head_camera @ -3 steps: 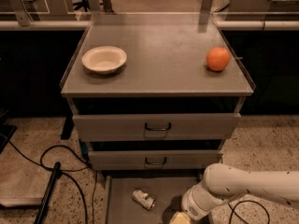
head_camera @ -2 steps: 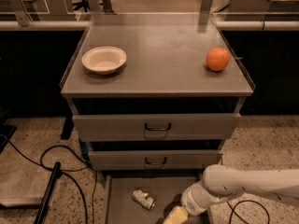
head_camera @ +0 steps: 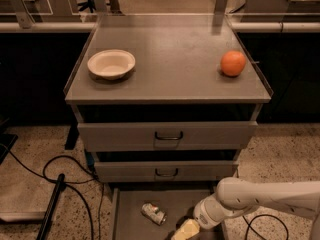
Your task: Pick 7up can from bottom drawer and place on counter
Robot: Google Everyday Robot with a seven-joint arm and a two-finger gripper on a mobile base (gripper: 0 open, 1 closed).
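The 7up can (head_camera: 153, 213) lies on its side on the grey floor of the pulled-out bottom drawer (head_camera: 131, 219), left of centre. My gripper (head_camera: 184, 231) comes in from the right on a white arm and hangs low over the drawer at the frame's lower edge, a little right of and nearer than the can, apart from it. Its white body and yellowish finger part show. The counter (head_camera: 170, 59) is the flat grey cabinet top above.
On the counter a white bowl (head_camera: 111, 64) stands at the left and an orange (head_camera: 233, 63) at the right. Two grey drawers with dark handles (head_camera: 168, 135) sit closed below it. Black cables (head_camera: 65, 184) trail on the speckled floor at the left.
The arm has reached further left and lower into the bottom drawer, bringing the gripper closer to the can. The can has not moved.
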